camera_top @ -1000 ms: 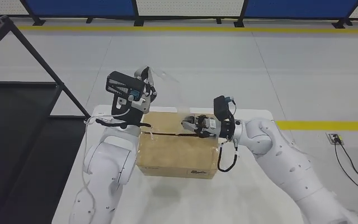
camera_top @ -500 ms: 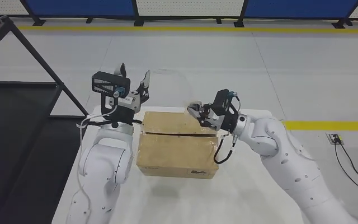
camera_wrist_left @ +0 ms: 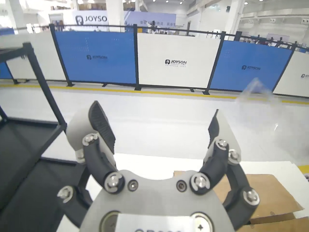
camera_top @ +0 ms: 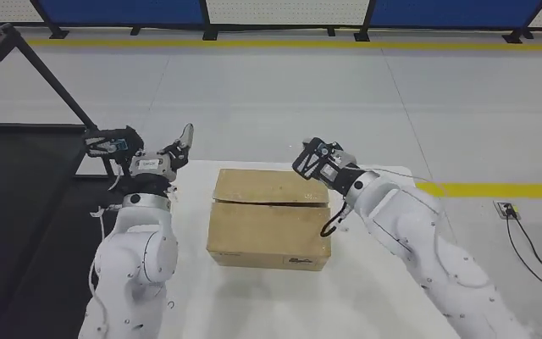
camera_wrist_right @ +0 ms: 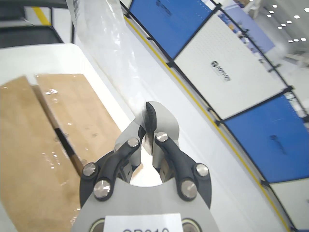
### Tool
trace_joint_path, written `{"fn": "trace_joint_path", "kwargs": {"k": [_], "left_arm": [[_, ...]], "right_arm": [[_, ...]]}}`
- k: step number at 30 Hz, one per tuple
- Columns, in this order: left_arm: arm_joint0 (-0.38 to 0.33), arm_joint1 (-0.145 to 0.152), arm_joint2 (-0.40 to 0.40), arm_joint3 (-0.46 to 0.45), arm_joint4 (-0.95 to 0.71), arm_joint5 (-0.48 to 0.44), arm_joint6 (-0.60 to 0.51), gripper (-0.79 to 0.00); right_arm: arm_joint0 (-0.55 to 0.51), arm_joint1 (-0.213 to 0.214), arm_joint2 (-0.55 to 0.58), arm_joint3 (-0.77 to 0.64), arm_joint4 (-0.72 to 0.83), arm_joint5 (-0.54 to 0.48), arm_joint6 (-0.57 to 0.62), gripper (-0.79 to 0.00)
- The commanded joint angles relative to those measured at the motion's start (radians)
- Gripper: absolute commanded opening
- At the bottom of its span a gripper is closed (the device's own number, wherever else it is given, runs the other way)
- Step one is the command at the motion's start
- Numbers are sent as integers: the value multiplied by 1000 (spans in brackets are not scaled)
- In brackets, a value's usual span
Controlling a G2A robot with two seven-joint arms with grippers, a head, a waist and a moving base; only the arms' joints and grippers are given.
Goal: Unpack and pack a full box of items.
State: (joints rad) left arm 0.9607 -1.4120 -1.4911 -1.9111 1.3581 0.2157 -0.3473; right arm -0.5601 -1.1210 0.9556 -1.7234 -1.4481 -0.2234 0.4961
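A brown cardboard box (camera_top: 269, 219) sits in the middle of the white table (camera_top: 364, 297), its top flaps shut with a dark seam across them. My right gripper (camera_top: 305, 159) hovers above the box's far right corner. It is shut on a clear plastic strip (camera_wrist_right: 103, 25) that trails up and away from the right gripper (camera_wrist_right: 146, 121). The box (camera_wrist_right: 36, 126) lies just below it. My left gripper (camera_top: 140, 141) hangs open and empty past the table's far left corner. The left gripper (camera_wrist_left: 159, 126) has the box (camera_wrist_left: 265, 194) off to one side behind it.
A black metal rack (camera_top: 42, 169) stands close to the left of the table, right by the left arm. Grey floor with a yellow line (camera_top: 474, 189) lies beyond the table. The table's near right part is bare.
The right gripper has risen from the box's top seam to its far right corner, taking the clear strip along. The left gripper has swung left, away from the box and past the table corner.
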Motion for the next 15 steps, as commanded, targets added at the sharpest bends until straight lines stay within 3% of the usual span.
{"fn": "trace_joint_path", "kwargs": {"k": [1, 9, 15], "left_arm": [[22, 1, -29, -1, -42, 10, -7, 0], [87, 5, -121, 9, -150, 22, -1, 0], [108, 4, -157, 21, -260, 60, -51, 0]], "right_arm": [[1, 0, 0, 4, 11, -6, -3, -785], [-8, -7, -3, 2, -122, 49, -16, -785], [-13, -23, -21, -10, -74, 34, -57, -785]]}}
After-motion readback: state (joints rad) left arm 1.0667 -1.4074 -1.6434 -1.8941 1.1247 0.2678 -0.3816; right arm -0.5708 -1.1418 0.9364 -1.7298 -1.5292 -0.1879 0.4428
